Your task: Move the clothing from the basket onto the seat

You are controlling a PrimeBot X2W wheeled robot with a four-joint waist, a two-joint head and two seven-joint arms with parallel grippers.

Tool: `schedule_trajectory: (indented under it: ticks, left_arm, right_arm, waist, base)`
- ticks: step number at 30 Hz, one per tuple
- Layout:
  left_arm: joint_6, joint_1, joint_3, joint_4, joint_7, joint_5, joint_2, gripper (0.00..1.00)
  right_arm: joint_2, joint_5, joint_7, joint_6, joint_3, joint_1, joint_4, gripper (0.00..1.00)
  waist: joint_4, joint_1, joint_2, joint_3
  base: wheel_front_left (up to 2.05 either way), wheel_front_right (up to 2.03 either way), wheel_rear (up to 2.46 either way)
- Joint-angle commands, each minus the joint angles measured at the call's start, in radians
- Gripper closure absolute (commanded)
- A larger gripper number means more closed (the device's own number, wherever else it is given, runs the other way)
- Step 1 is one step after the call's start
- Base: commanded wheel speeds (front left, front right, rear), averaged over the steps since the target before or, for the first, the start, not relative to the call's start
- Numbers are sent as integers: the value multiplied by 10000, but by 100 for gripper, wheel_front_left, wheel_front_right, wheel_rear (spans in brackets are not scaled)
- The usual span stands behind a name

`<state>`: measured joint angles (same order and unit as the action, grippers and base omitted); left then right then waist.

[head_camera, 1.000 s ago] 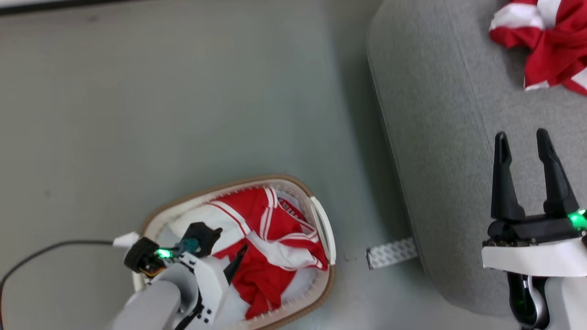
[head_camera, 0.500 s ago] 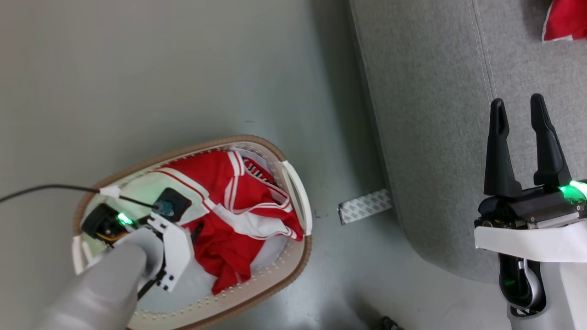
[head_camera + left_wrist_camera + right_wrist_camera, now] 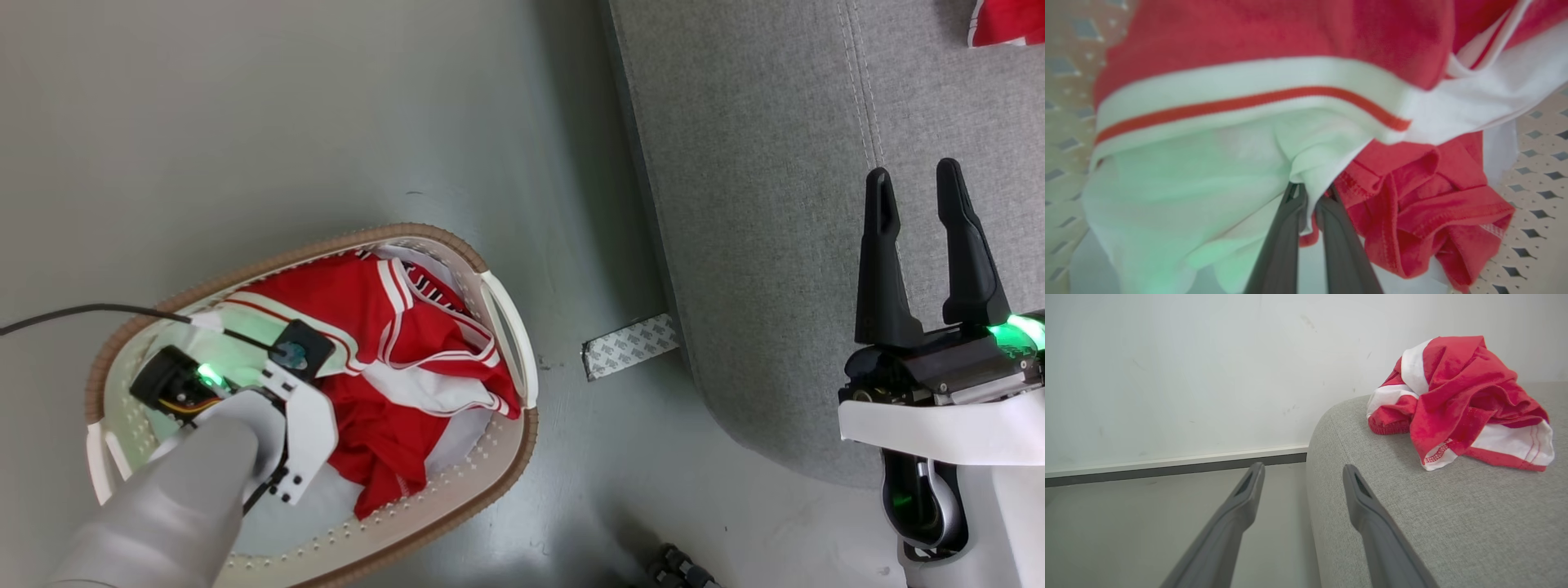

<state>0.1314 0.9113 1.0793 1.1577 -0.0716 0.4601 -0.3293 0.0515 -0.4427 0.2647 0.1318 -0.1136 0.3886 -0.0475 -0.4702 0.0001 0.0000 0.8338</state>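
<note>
Where the left claw reaches down into the basket, its two fingers are pressed together on a white fold of the clothing. The fold sits right at the tips, clamped between them. In the left wrist view a white band with a red stripe lies just above the tips, and crumpled red cloth with a stitched hem lies just to their right. Perforated basket wall shows on both sides of the heap.

From the head, the left wrist covers the near-left part of the heap. Red and white cloth spreads past it toward the basket's far and right side, all inside the brown rim. A black cable crosses the floor and the basket's left rim to the wrist.

The basket stands on the floor, near the seat but apart from it. A patterned strip of tape lies on the floor between them, running up to the seat's base.

Right claw hangs over the seat's front edge, fingers spread wide, nothing between them, well apart from the basket.

Farther back on the seat, near its rounded corner, rests one bunched red-and-white garment. Behind it is a pale wall with dark skirting.
</note>
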Motion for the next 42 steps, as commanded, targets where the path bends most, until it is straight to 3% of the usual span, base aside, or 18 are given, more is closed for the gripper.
schedule_trajectory:
  ticks: [1, 12, 23, 28, 42]
  left_arm:
    - [-13, 66, 84, 86, -74, 157, 39, 100]
    - [-13, -226, 461, 142, -689, 784, 413, 100]
    - [-13, -1203, 692, -1541, -1919, 2034, 680, 100]
    - [-13, -1692, 48, -3159, -1929, 2372, 590, 100]
    - [-13, -3439, -1991, -6280, -1934, 1533, 920, 100]
  right_arm:
    - [-15, -11, -7, -22, 34, 133, 29, 0]
    - [-12, 240, -7, -22, 102, 148, 291, 0]
    - [-5, 1005, -7, -22, 420, -250, 839, 0]
    - [1, 1420, -7, -22, 513, -513, 1184, 0]
    - [206, 1601, -7, -22, 526, -1523, 2019, 0]
  waist:
    - [33, -1, 0, -31]
    - [373, -1, 0, -679]
    - [1464, -1, 0, -3012]
    - [2088, -1, 0, -4108]
    - [3534, -1, 0, -6974]
  base:
    - [0, 0, 0]
    - [0, 0, 0]
    - [0, 0, 0]
    - [0, 0, 0]
    - [0, 0, 0]
